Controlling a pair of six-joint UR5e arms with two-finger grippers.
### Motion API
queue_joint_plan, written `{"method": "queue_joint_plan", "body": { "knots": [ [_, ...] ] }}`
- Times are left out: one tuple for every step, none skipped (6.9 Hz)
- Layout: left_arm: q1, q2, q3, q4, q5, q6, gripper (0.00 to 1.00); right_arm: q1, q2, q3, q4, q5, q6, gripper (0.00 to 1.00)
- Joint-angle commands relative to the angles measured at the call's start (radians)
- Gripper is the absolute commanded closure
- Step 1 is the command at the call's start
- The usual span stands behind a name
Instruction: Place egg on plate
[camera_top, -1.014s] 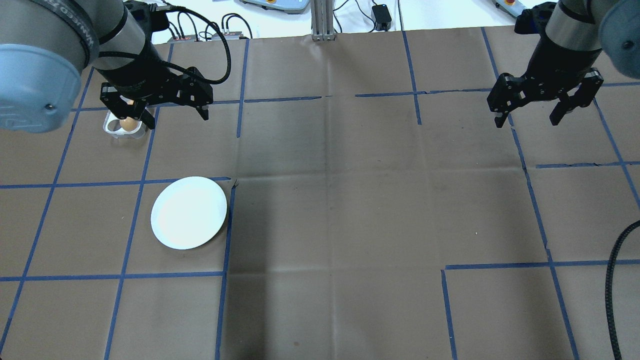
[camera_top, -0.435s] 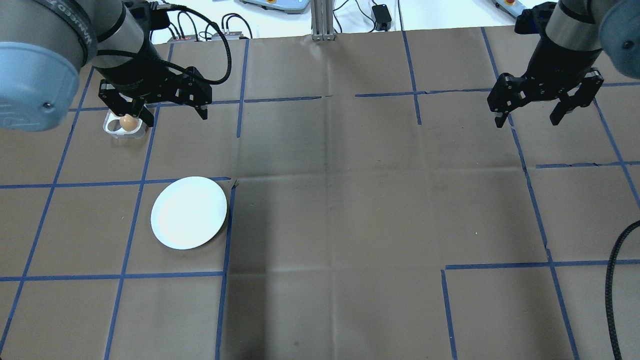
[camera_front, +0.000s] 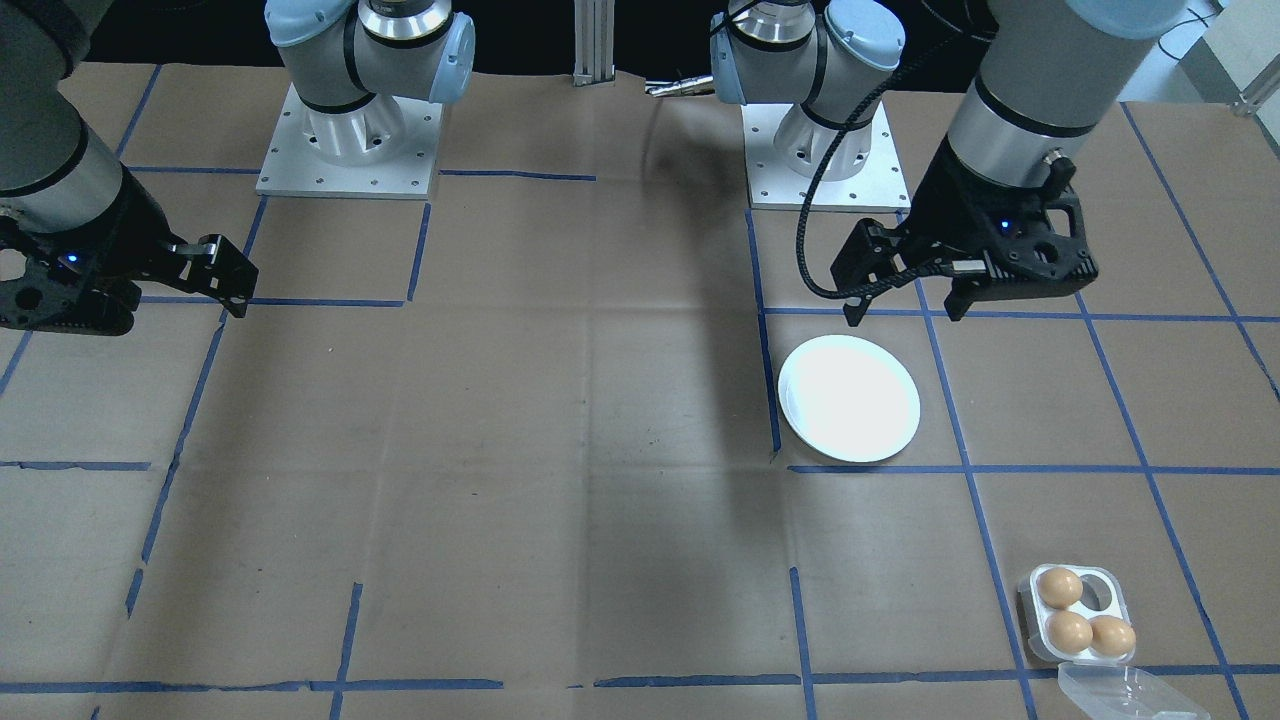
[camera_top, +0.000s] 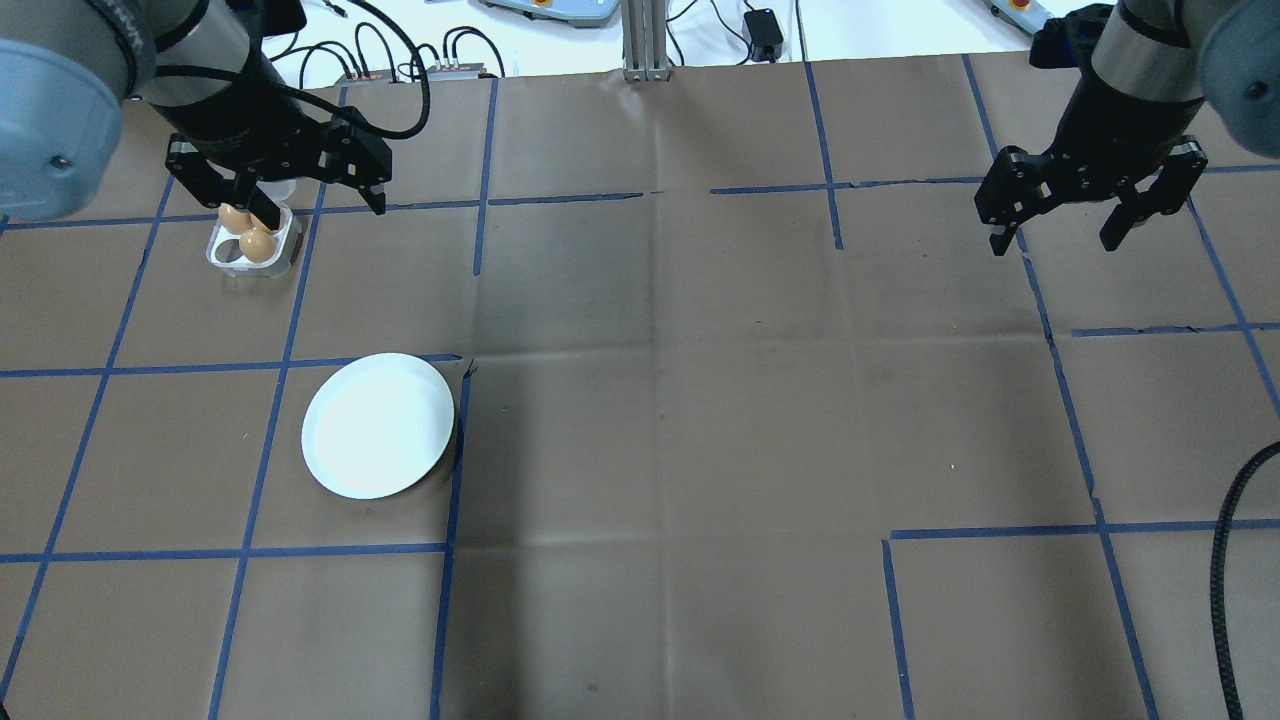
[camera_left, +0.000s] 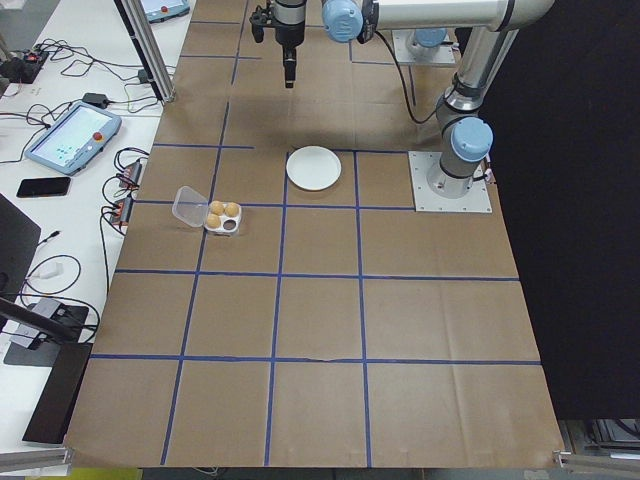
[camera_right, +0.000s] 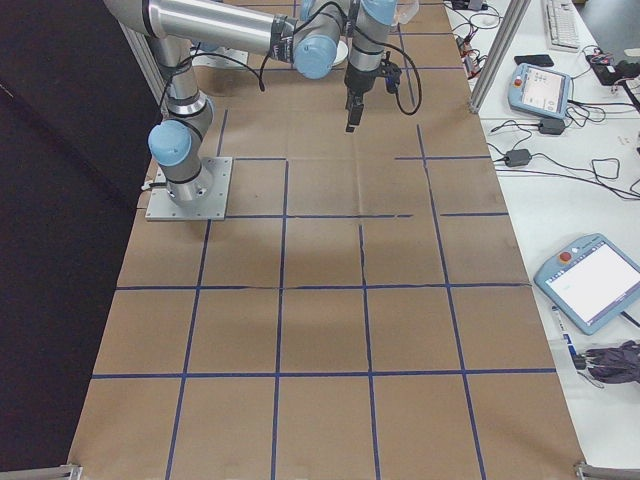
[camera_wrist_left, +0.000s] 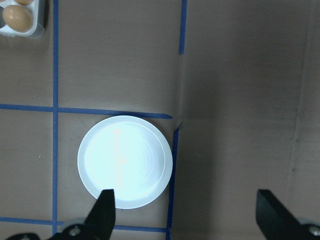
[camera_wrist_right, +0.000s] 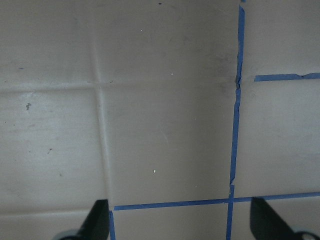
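Three brown eggs (camera_front: 1068, 630) sit in a small white egg tray (camera_front: 1107, 585) near the operators' edge. In the overhead view two eggs (camera_top: 256, 245) show. The white round plate (camera_front: 848, 400) lies bare on the brown paper, nearer the robot. My left gripper (camera_front: 905, 312) hangs open and high, holding nothing. Its wrist view looks down on the plate (camera_wrist_left: 125, 162), with the gripper (camera_wrist_left: 185, 215) spread wide and an egg (camera_wrist_left: 17, 17) at the top-left corner. My right gripper (camera_top: 1055, 242) is open and far off to the right, over bare paper (camera_wrist_right: 170, 125).
The tray's clear lid (camera_front: 1125, 690) lies open by the table edge. Blue tape lines (camera_top: 450, 450) grid the brown paper. A black cable (camera_top: 1225, 590) loops in at the overhead view's right edge. Tablets and cables (camera_left: 65, 135) lie on the side benches.
My left gripper has drifted left and toward the far edge in the overhead view, uncovering a second egg in the tray. The right arm, plate and tray have not moved.
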Motion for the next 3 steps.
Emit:
{"method": "queue_joint_plan", "body": {
  "knots": [
    [0.115, -0.053, 0.061, -0.003, -0.005, 0.059, 0.00, 0.000, 0.000, 0.000, 0.000, 0.000, 0.000, 0.00],
    [0.173, -0.079, 0.087, -0.001, -0.006, 0.086, 0.00, 0.000, 0.000, 0.000, 0.000, 0.002, 0.000, 0.00],
    [0.218, -0.123, 0.128, -0.001, -0.006, 0.154, 0.00, 0.000, 0.000, 0.000, 0.000, 0.002, 0.000, 0.00]
  ]
}}
